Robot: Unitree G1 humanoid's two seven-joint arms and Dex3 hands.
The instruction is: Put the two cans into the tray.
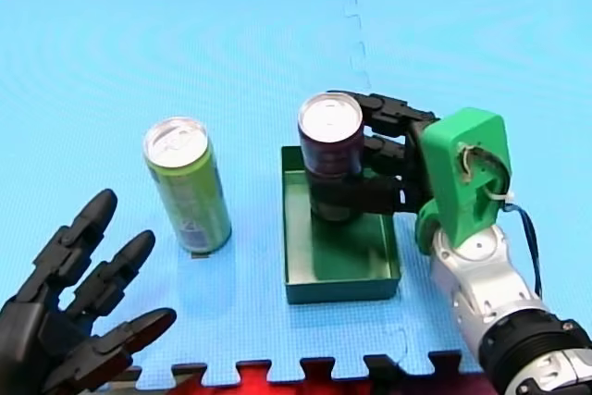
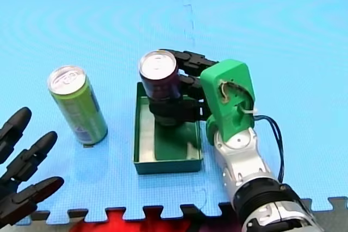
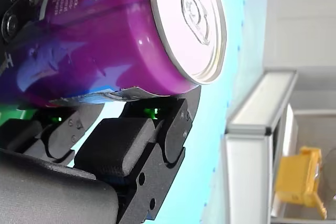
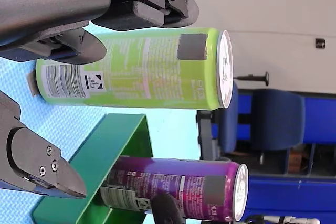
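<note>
1. The purple aluminium drinks can [image 1: 330,150] stood upright inside the far end of the shallow green rectangular tray [image 1: 340,295]. Its base sat below the tray's wall, though whether it touched the floor could not be told.
2. The right hand [image 1: 388,159] was closed around the can's side, fingers wrapped from behind and a thumb across the front. A side grip like this probably kept the can vertical for setting down.
3. The lime-green aluminium can [image 1: 188,187] stood upright on the mat, near the tray's left side and apart from it, so half the task seemed left.
4. The left hand [image 1: 79,307] hung at the near-left corner, empty and unclenched, nearer the green can than the tray and likely placed to take it.
5. Everything rested on a blue foam puzzle mat [image 1: 185,53] with interlocking seams.
6. Beyond it the wrist views showed pale walls, a white shelf unit [image 3: 257,129] and blue chairs [image 4: 273,121].
</note>
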